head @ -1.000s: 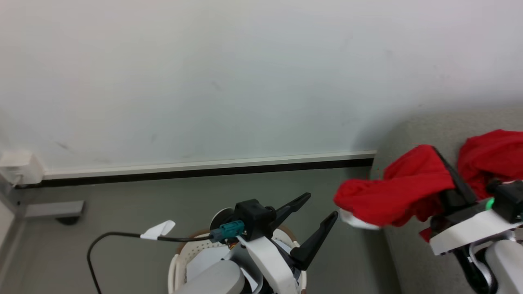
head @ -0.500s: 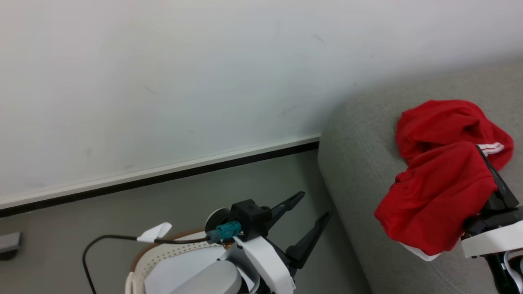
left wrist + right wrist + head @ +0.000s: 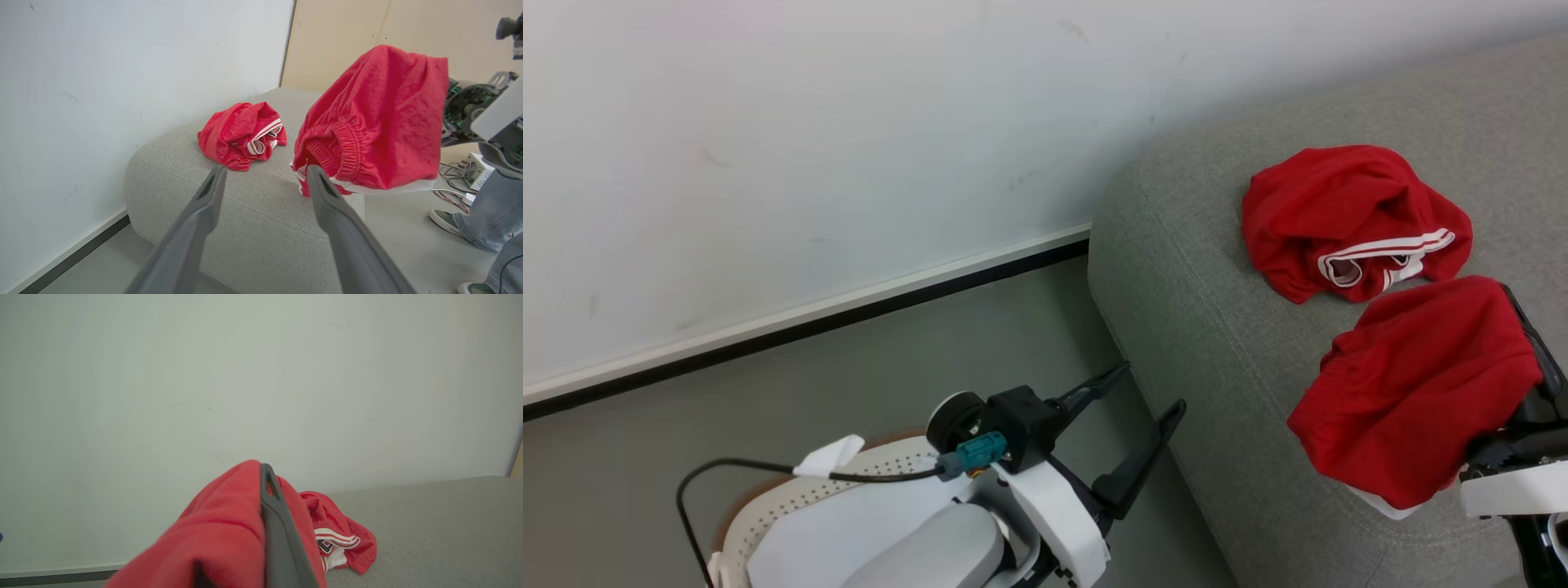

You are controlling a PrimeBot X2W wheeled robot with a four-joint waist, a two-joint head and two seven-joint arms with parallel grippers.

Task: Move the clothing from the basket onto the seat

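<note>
Now right end effector (image 3: 1512,298) grips clothing (image 3: 1413,384) over the seat (image 3: 1217,327) edge.

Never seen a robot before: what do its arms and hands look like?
Smooth white arm shells. The left hand has two long, tapering dark fingers on a black block, where a black cable with a white tag meets a teal connector. The right hand shows a slotted dark finger.

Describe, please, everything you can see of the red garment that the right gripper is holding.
The held garment is bright red, soft, crinkled fabric with a gathered elastic waistband, white trim along its lower edge and a few white stripes. It hangs bunched from the shut jaws of the right gripper, over the grey seat; whether it touches the seat is unclear.
</note>
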